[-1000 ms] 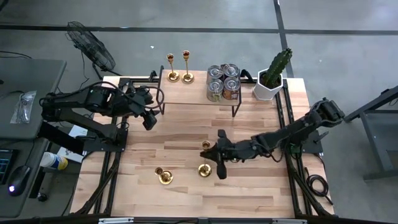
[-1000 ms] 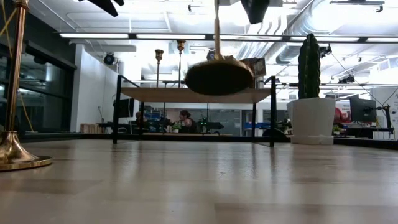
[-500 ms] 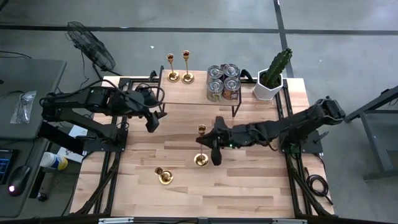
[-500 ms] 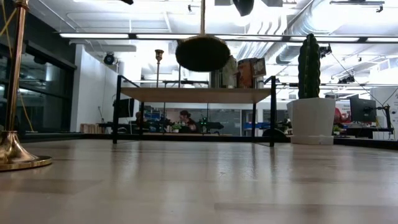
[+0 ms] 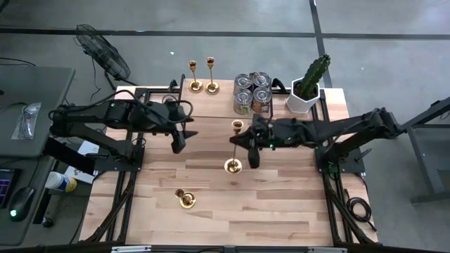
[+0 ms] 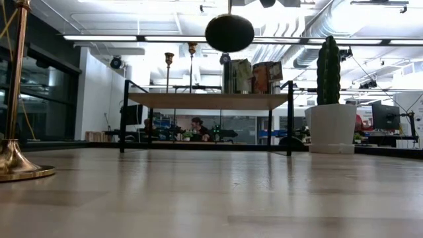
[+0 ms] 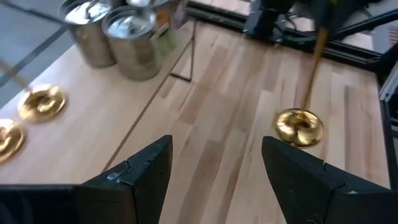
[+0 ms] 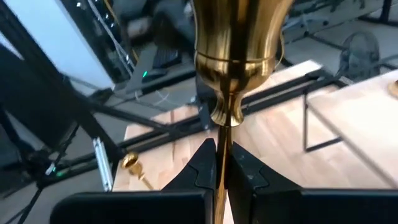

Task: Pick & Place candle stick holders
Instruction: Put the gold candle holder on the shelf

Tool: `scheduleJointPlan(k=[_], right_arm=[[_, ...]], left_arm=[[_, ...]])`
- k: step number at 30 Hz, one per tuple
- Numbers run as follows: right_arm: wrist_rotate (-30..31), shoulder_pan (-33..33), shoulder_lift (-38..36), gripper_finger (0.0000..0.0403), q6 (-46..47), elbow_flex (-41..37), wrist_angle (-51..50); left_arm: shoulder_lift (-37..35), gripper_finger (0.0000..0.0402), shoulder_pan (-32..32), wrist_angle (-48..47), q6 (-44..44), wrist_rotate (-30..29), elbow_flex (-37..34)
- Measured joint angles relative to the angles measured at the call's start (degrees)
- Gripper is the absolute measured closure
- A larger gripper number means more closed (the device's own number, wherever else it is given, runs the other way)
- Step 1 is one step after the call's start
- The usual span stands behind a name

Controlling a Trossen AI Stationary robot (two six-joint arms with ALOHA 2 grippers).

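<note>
- While the left tool (image 5: 180, 143) hangs over the surface (image 5: 281, 211) by the shelf, its fingers stand apart, holding nothing.
- One candle stick holder (image 5: 185, 198) stands upright near the front.
- Two more (image 5: 202, 76) stand on the shelf (image 5: 211, 105).
- Right tool (image 5: 252, 146) is clamped on the stem of a fourth holder (image 5: 234, 146), lifted mid-surface.
</note>
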Motion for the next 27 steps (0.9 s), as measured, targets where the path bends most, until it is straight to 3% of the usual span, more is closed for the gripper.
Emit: scheduleJointPlan(k=[14, 27], right_arm=[[-2.79, -2.20, -4.62, 0.0397, -2.93, 0.00, -3.15], [-2.73, -2.20, -4.62, 0.0397, -3.05, -0.02, -3.55]], left_arm=[[7.73, 0.0160, 0.01, 16.50, 4.72, 8.37, -0.02], [10.80, 0.0160, 0.01, 23.45, 6.75, 13.48, -0.04]])
